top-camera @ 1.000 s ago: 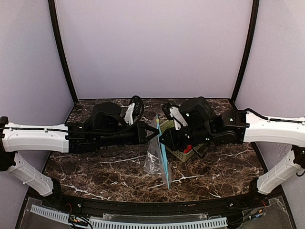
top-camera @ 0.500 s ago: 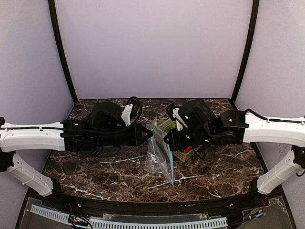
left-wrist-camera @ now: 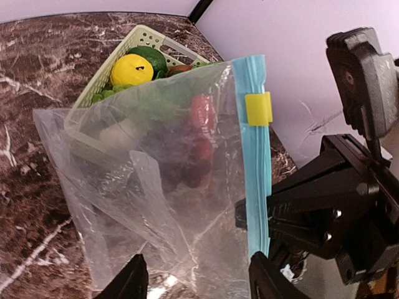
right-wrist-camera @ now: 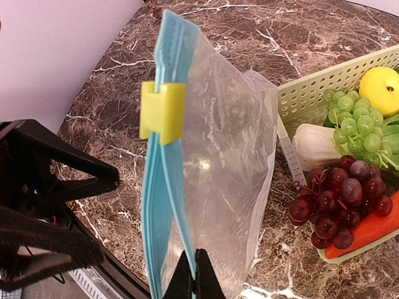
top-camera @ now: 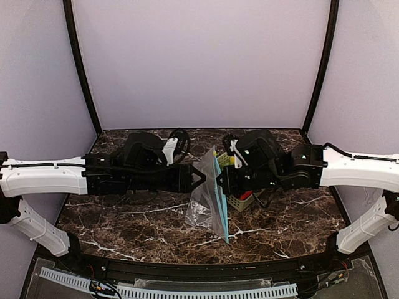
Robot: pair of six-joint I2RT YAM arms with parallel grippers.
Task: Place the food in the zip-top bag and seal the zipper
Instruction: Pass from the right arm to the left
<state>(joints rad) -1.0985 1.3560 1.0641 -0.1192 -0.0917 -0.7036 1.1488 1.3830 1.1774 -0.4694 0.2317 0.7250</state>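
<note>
The clear zip-top bag (top-camera: pixel 206 202) hangs upright between the arms, its teal zipper (top-camera: pixel 219 199) running top to bottom, with a yellow slider (right-wrist-camera: pixel 163 112) near the upper end. My right gripper (right-wrist-camera: pixel 194 277) is shut on one lip of the zipper (right-wrist-camera: pixel 177 205). My left gripper (left-wrist-camera: pixel 196 280) is open, its fingers spread on either side of the bag's (left-wrist-camera: pixel 162 187) lower part without touching it. The food lies in the basket behind the bag: lemon (right-wrist-camera: pixel 380 87), green grapes (right-wrist-camera: pixel 349 118), white bulb (right-wrist-camera: pixel 315 146), purple grapes (right-wrist-camera: pixel 340 199), red pepper (right-wrist-camera: pixel 368 233).
The pale green lattice basket (right-wrist-camera: pixel 312 93) sits on the marble table (top-camera: pixel 124 218) right behind the bag, partly under my right arm (top-camera: pixel 293 168). Both grippers face each other a few centimetres apart. Purple walls close the back and sides.
My left gripper has opened and let go of the bag. My right gripper has closed on the zipper. The bag has shifted slightly right.
</note>
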